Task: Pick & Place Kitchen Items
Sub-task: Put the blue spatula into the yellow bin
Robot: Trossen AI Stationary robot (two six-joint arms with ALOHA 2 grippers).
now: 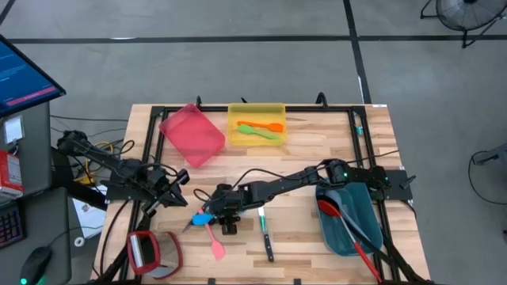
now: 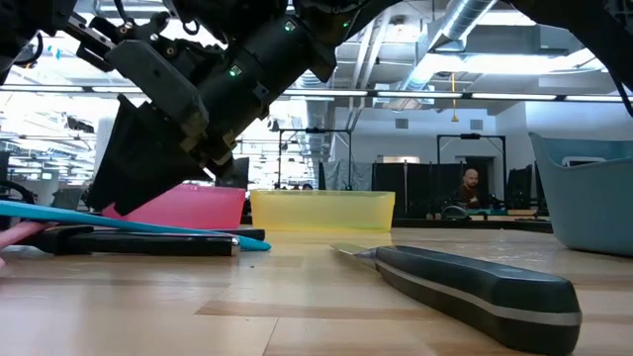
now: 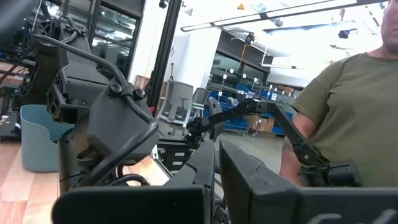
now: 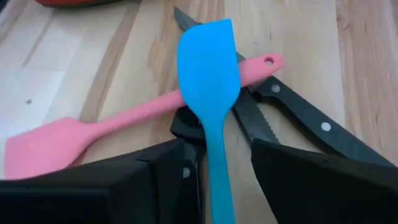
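We judge the sorting partly done: the yellow plastic bin [image 1: 256, 124] holds an orange and a green spatula, the teal bin [image 1: 349, 218] long spoons. Our right gripper [image 1: 212, 213] is about to pinch the blue silicone spatula [image 4: 210, 93] by its handle at the table's front-left, its blade pointing away from the wrist over the pink spatula [image 4: 74, 134] and serrated black-handled knives [image 4: 292, 112]. Our left gripper [image 1: 176, 184] waits nearby; it is shut and empty.

From the right wrist view, I see the blue spatula [image 4: 208, 93] running between the right tool's [image 4: 214, 180] fingers, its handle cut off at the frame edge. It covers part of the pink spatula [image 4: 112, 121] and the knife [image 4: 292, 112] beneath. The left tool [image 1: 176, 190] has its fingers shut.
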